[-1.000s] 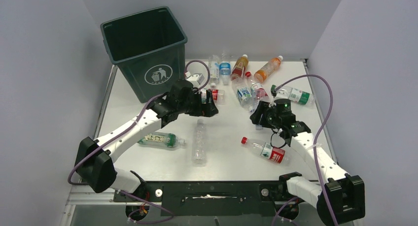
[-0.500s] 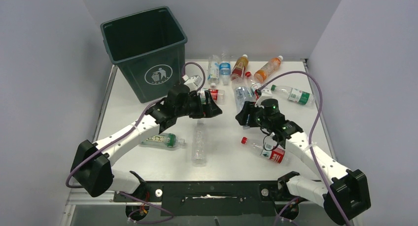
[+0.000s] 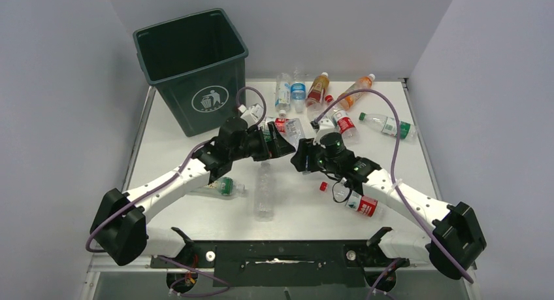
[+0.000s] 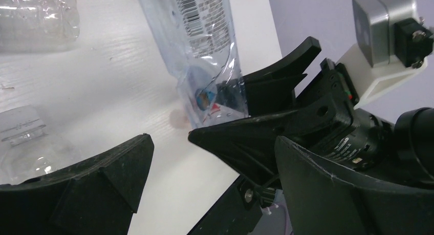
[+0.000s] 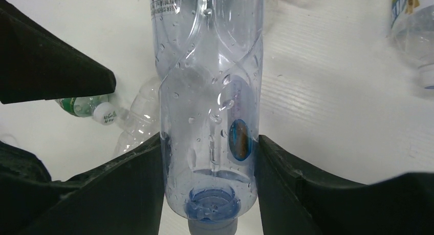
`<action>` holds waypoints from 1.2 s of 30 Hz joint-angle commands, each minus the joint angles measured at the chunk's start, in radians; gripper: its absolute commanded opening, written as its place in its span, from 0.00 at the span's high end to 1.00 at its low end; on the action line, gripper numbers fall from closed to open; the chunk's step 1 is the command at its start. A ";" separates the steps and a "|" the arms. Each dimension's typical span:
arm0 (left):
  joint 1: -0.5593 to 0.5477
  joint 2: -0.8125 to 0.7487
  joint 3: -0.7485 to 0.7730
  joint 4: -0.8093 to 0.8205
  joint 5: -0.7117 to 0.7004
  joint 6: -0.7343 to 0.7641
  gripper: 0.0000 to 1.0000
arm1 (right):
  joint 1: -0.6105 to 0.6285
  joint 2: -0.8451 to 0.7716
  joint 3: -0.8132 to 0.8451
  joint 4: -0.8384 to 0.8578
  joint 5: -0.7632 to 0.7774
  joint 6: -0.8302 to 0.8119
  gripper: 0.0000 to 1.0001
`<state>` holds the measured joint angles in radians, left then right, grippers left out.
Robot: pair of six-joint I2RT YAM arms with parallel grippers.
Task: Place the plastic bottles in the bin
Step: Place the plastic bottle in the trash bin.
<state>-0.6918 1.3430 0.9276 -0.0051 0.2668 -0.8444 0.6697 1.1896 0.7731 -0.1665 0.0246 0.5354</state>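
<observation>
Right claw (image 5: 210,143) was clenched on one clear bottle (image 5: 210,91). One finger pressed each side just above the blue cap, which pointed at the camera. Droplets clung inside its waisted body, and a printed label wrapped the far end. Three other bottles lay on the white table (image 5: 332,91) beyond it: a green-labelled one at the left, a clear one beside that, and one at the upper right corner.

From the left wrist, the left claw (image 4: 212,148) stood spread wide and gripped nothing. The right claw's fingers and the capped end of the clear bottle sat between its two fingers; whether they touched could not be told. The barcode label ran away across the table. Two more clear bottles lay at the left edge.

From above there was one bin (image 3: 196,71), dark green and tapered with a white litter symbol. It stood upright at the table's far left corner, much taller than any bottle. The two claws stood tip to tip near mid-table, just right of the bin. Ten loose bottles (image 3: 264,189) lay flat. Seven were across the back right: two orange, two red-labelled, one blue-labelled, one green-labelled and one clear. Three lay nearer the arms.
</observation>
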 commanded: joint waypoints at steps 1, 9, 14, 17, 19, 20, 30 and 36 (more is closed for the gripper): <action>0.015 -0.052 -0.009 0.122 0.014 -0.043 0.10 | 0.051 0.016 0.077 0.077 0.051 -0.011 0.51; 0.035 -0.064 -0.036 0.125 -0.013 -0.061 0.10 | 0.137 0.040 0.112 0.076 0.104 -0.037 0.51; 0.042 -0.067 -0.048 0.122 -0.027 -0.064 0.10 | 0.175 0.052 0.122 0.088 0.118 -0.053 0.51; 0.045 -0.071 -0.053 0.118 -0.034 -0.064 0.10 | 0.191 0.059 0.129 0.090 0.123 -0.059 0.51; 0.046 -0.076 -0.057 0.114 -0.041 -0.063 0.10 | 0.198 0.063 0.131 0.091 0.129 -0.061 0.51; 0.046 -0.078 -0.058 0.113 -0.046 -0.062 0.10 | 0.200 0.065 0.132 0.092 0.129 -0.063 0.51; 0.051 -0.070 -0.050 0.093 -0.057 -0.049 0.13 | 0.217 0.071 0.143 0.100 0.133 -0.074 0.50; 0.053 -0.062 -0.047 0.083 -0.065 -0.041 0.19 | 0.230 0.071 0.146 0.110 0.133 -0.083 0.50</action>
<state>-0.6460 1.2999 0.8608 0.0494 0.2138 -0.9051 0.8856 1.2575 0.8696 -0.1333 0.1333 0.4732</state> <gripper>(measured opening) 0.832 0.556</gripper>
